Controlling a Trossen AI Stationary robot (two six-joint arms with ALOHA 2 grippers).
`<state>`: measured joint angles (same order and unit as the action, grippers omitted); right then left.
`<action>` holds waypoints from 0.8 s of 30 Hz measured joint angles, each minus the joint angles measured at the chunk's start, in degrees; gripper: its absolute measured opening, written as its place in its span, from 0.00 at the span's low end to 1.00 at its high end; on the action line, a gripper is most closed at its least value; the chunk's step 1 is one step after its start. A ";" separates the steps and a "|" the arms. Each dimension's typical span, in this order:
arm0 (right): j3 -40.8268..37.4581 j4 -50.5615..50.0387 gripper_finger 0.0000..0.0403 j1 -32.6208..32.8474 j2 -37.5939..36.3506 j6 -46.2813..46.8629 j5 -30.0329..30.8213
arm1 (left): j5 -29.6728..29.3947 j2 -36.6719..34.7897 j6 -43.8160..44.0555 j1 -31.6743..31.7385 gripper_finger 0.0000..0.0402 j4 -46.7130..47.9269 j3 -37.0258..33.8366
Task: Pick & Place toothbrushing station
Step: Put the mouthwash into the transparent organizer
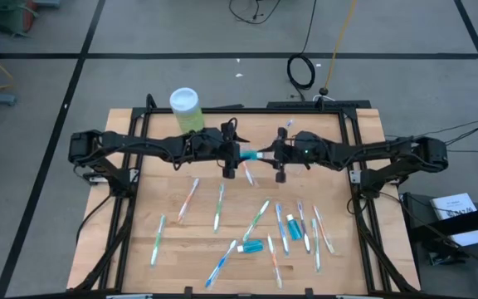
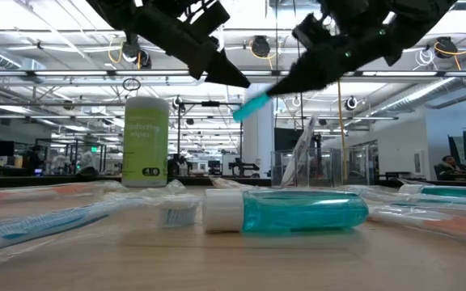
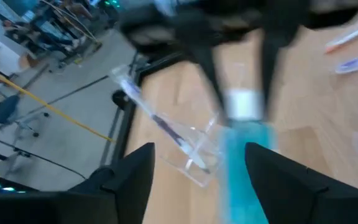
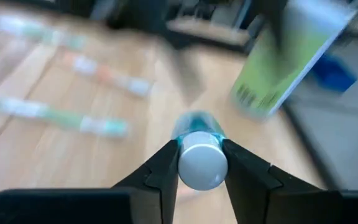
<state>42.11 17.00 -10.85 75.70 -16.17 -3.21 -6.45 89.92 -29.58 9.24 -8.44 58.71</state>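
Right gripper (image 4: pixel 201 163) is clamped on the white cap of a blue tube (image 1: pixel 260 154), held in the air above mid-table. Tube's far end points between the fingers (image 3: pixel 132 177) of the left gripper (image 1: pixel 233 157), which are spread apart, not touching it. Clear cup (image 3: pixel 194 149) lies beyond. Brushes (image 1: pixel 219 206) are scattered on the table (image 1: pixel 131 249) below. Canister (image 1: pixel 186 110) stands behind.

A blue toothpaste tube (image 1: pixel 257 154) with a white cap hung tilted above the table (image 1: pixel 139 241), over scattered toothbrushes (image 1: pixel 219 206).
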 joint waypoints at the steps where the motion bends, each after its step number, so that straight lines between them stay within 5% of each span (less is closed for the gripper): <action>1: -0.02 -2.08 0.26 0.26 -0.13 -0.79 -0.02 | -0.14 -0.01 -0.15 0.06 0.65 0.00 0.00; 6: 2.27 -13.20 0.22 2.31 -1.63 -0.35 0.84 | -1.44 -3.06 -2.21 -0.43 0.67 6.90 0.01; 13: 19.83 -50.62 0.26 3.73 -1.65 -3.75 13.13 | -7.21 -15.52 0.33 0.20 0.67 24.64 0.01; 19: 28.10 -58.13 0.24 -0.91 0.13 -0.30 13.35 | -7.22 -24.22 6.67 2.30 0.68 35.73 0.06; 24: 27.47 -62.38 0.22 -5.82 1.31 2.89 10.37 | -7.20 -28.75 11.97 3.50 0.68 43.65 0.04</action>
<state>69.57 -45.38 -16.67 77.01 -13.28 7.16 -13.65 61.17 -17.61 12.75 35.21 58.74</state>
